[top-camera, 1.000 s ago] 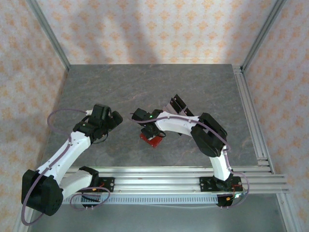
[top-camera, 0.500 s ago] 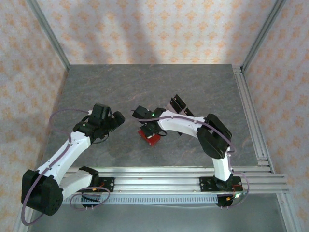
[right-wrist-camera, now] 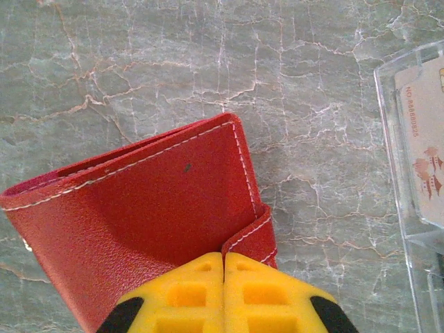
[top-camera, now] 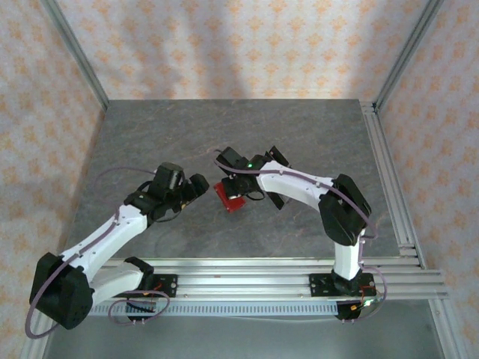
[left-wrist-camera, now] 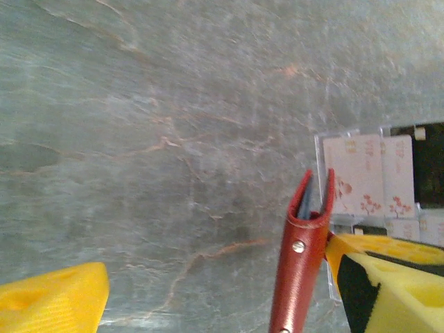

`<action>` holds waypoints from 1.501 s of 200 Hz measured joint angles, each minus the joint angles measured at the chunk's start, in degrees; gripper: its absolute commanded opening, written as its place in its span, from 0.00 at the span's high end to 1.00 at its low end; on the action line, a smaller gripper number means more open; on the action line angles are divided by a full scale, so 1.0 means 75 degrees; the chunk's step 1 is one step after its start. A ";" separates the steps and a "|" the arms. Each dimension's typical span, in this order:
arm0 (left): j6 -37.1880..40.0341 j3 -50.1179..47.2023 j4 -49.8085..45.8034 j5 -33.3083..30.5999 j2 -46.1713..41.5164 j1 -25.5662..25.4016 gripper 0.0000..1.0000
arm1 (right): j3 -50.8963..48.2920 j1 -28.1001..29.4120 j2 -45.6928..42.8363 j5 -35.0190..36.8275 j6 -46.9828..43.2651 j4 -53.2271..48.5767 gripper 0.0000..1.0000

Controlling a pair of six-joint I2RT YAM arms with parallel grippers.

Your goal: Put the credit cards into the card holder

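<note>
Left edge: the patterned side wall [top-camera: 45, 112] meets the table [top-camera: 187, 127] directly at 9 o'clock. Bare grey stone lies between it and my left arm.
Open room: from the card holder [top-camera: 227, 196] toward 12 o'clock the stone runs free up to the back wall [top-camera: 239, 45]. Toward 6 o'clock the base rails [top-camera: 262, 273] close it off.
Left gripper [top-camera: 198, 185]: my jaws stand wide and grip nothing. In the wrist view one yellow finger [left-wrist-camera: 52, 302] sits well apart from the card holder at 8 o'clock. The other finger [left-wrist-camera: 388, 277] is just beside it at 4 o'clock.
Card holder: mid-table, between my two grippers, up on edge. I cannot tell whether its lower edge touches the stone. Seen edge-on it is red with a metal stud, its two leaves parted in a narrow V and dark grey-blue inside. From the right wrist its face is grained red with white stitching and a small tab.
Right gripper [right-wrist-camera: 223, 267]: my fingers are pressed together, pinching the card holder at its edge by the tab.
Credit cards [left-wrist-camera: 364, 180]: at 3 o'clock of the card holder and apart from it, lying flat in a clear tray [right-wrist-camera: 387, 125]. They are pale with small red tree prints.
Right edge: an aluminium side rail [top-camera: 385, 172] borders the table at 3 o'clock, well beyond the credit cards.
</note>
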 measured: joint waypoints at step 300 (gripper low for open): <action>-0.0632 0.0224 0.2113 -0.0825 0.1346 -0.0976 1.00 | -0.0962 -0.0242 -0.1274 -0.0373 0.0434 0.0918 1.00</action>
